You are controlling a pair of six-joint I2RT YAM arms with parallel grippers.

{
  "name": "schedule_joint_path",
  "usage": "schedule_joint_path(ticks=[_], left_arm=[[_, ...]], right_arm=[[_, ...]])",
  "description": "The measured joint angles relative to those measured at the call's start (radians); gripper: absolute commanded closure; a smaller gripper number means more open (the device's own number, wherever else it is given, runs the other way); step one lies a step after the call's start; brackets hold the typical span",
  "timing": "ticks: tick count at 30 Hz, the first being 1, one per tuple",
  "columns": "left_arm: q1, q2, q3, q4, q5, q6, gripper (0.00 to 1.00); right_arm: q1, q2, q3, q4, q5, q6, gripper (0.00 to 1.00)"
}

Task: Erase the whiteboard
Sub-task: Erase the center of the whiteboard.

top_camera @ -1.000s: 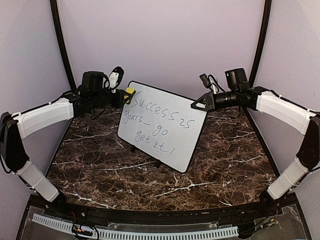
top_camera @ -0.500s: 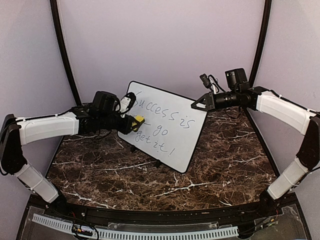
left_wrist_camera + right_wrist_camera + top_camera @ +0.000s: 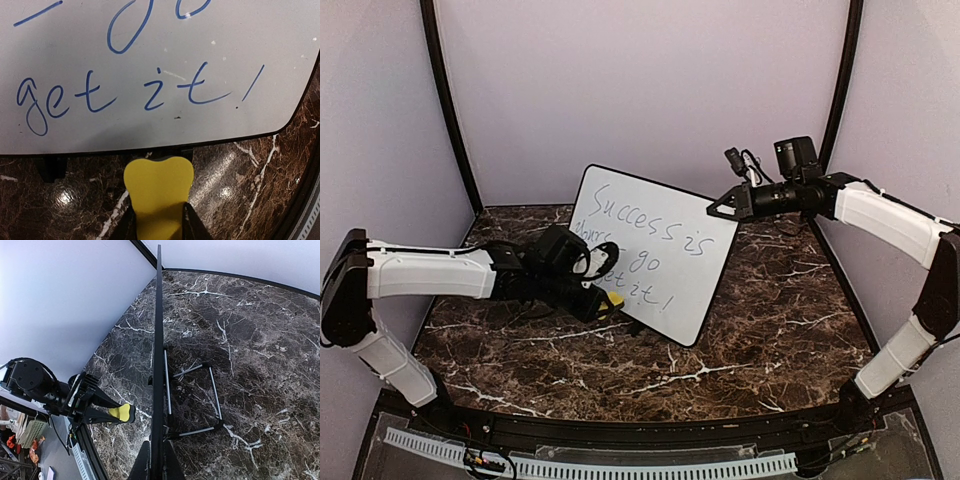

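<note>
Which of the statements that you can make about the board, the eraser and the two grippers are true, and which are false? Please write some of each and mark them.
1. The left gripper holds a yellow eraser. True.
2. The whiteboard is wiped clean. False: blue handwriting covers it.
3. The right gripper is shut on the whiteboard's upper edge. True.
4. The whiteboard lies flat on the table. False: it stands tilted, propped on a wire stand behind it.
5. The yellow eraser is pressed on the word "Success". False: in the left wrist view it is below the board's bottom edge, under "get it!".
</note>
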Motion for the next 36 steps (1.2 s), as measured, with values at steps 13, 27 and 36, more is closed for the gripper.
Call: schedule_joint_path(ticks=[13,27,36], left_arm=[[-0.012,0.166,0.000,-0.062,0.002,-0.068,0.81],[-0.018,0.227,0.028,-0.021,0.040,-0.064,0.80],[-0.032,0.247,0.045,-0.003,0.069,-0.042,0.80]], right_arm=[[-0.003,-0.002,-0.018,0.029,-0.013,0.022,1.00],[-0.006,-0.092,-0.143,0.096,-0.021,0.033,0.71],[-0.007,-0.101,-0.140,0.124,-0.022,0.029,0.67]])
